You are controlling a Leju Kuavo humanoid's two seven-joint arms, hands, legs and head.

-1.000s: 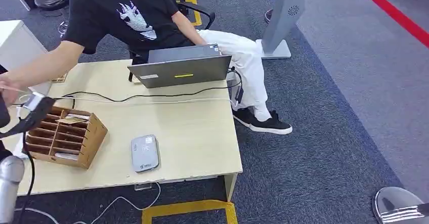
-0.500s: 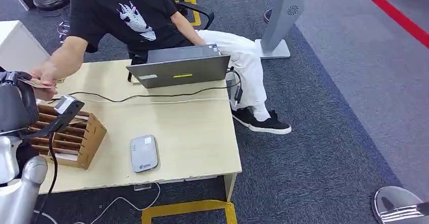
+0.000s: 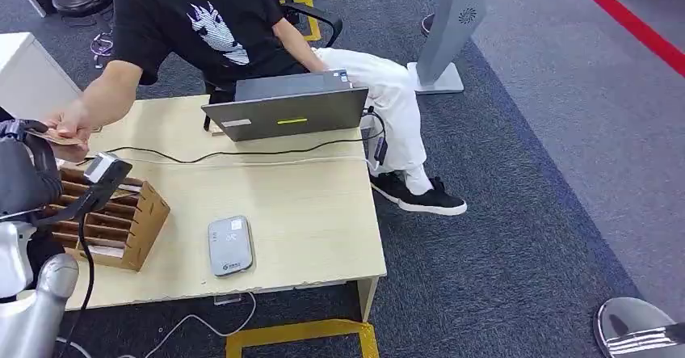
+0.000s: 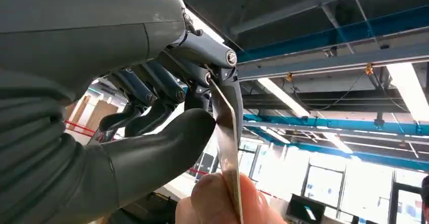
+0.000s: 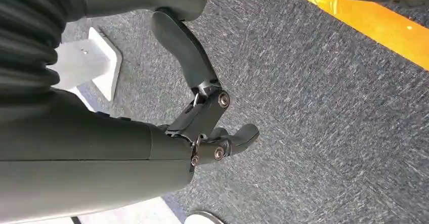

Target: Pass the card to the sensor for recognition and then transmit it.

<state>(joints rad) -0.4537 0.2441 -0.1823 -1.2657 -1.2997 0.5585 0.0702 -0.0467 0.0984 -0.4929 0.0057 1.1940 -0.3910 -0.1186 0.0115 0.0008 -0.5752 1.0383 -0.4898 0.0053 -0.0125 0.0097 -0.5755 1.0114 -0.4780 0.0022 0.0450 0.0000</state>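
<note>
At the head view's left edge my left hand (image 3: 24, 172) is raised and holds a thin tan card (image 3: 50, 136). In the left wrist view the card (image 4: 226, 138) is pinched between the thumb (image 4: 167, 143) and a dark finger. A person's hand (image 3: 71, 122) grips the card's other end, and their fingertips (image 4: 222, 204) press on it. The grey flat sensor (image 3: 230, 245) lies on the table near its front edge, apart from the card. My right hand (image 5: 202, 113) hangs over grey carpet with nothing in it, forefinger curled in to meet the thumb tip.
A wooden slotted card rack (image 3: 113, 216) stands on the light wood table (image 3: 307, 212) just right of my left hand. A grey laptop (image 3: 287, 107) and a black cable (image 3: 242, 153) lie at the back. The seated person (image 3: 202, 18) is behind the table.
My left hand has come further into view at the left edge with the card. The person's hand has reached it and now grips the card's end. Little has moved in the last half second.
</note>
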